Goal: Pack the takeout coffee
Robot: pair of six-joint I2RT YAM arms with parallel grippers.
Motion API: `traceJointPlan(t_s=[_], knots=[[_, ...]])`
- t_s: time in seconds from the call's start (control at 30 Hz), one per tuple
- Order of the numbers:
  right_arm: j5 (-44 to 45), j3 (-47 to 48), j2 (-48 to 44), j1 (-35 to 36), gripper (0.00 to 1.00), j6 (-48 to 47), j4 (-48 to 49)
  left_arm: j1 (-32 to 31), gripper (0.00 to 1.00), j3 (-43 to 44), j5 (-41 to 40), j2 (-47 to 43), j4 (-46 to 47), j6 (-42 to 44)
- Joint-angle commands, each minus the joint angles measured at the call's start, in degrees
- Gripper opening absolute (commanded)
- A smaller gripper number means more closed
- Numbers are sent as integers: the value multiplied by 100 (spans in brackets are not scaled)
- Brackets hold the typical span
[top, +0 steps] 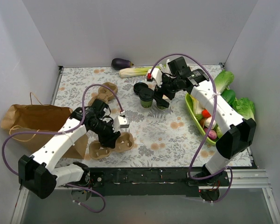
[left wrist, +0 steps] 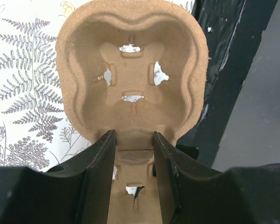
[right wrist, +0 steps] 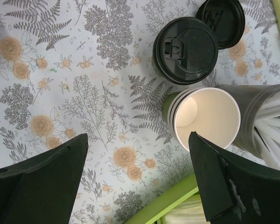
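The takeout coffee (right wrist: 185,50), a cup with a black lid, stands on the floral cloth; it also shows in the top view (top: 146,97). My right gripper (right wrist: 139,140) is open and empty above the cloth, beside a stack of lidless cups (right wrist: 205,116); the top view shows this gripper (top: 161,95) just right of the coffee. A loose black lid (right wrist: 221,16) lies behind the coffee. My left gripper (left wrist: 134,135) is shut on the middle ridge of a brown pulp cup carrier (left wrist: 130,60), near the table's front edge (top: 113,141).
A second carrier (top: 106,92) lies at the back left. A brown paper bag (top: 35,120) lies at the left. A dark holder of straws (right wrist: 266,116) stands beside the stacked cups. A green tray (top: 194,114) of vegetables is at the right; an eggplant (top: 122,63) lies at the back.
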Motion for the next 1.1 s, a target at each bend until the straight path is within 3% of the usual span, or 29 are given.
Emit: traceJointPlan(t_s=[0.0, 0.33, 0.37, 0.4, 0.5, 0.7, 0.77, 0.83, 0.9, 1.0, 1.07], knots=[[6, -208, -272, -15, 96, -8, -75, -91, 2, -501, 49, -492, 577, 1025], [121, -235, -369, -7, 96, -60, -268, -249, 6, -1925, -21, -773, 1342, 2185], [103, -217, -377, -7, 96, -86, -312, -249, 13, -1969, -4, -808, 1386, 2187], [33, -86, -369, 2, 96, -95, -347, -258, 38, -1969, 13, -826, 1378, 2204], [-29, 221, -281, 2, 98, 157, -409, -258, 61, -1593, 329, -993, 1028, 1881], [-757, 1145, 158, 46, 98, 1247, -7, -258, 77, 595, 604, -1510, 410, 239], [-1004, 1557, 455, 168, 98, 1757, 275, -258, 78, 1429, 113, -1617, 760, -699], [-690, 2066, 755, 457, 98, 2056, 566, -258, 80, 1975, -1072, -1757, 1112, -1230], [-417, 3181, 1405, 1072, 98, 1988, 514, 30, 84, 2722, -2255, -1767, 1684, -1695], [-110, 3720, 1968, 1767, 98, 2285, 890, 496, 96, 3294, -3611, -1793, 2614, -2083], [-12, 4175, 2484, 2188, 98, 2444, 1014, 690, 98, 3601, -4327, -1732, 2941, -2067]])
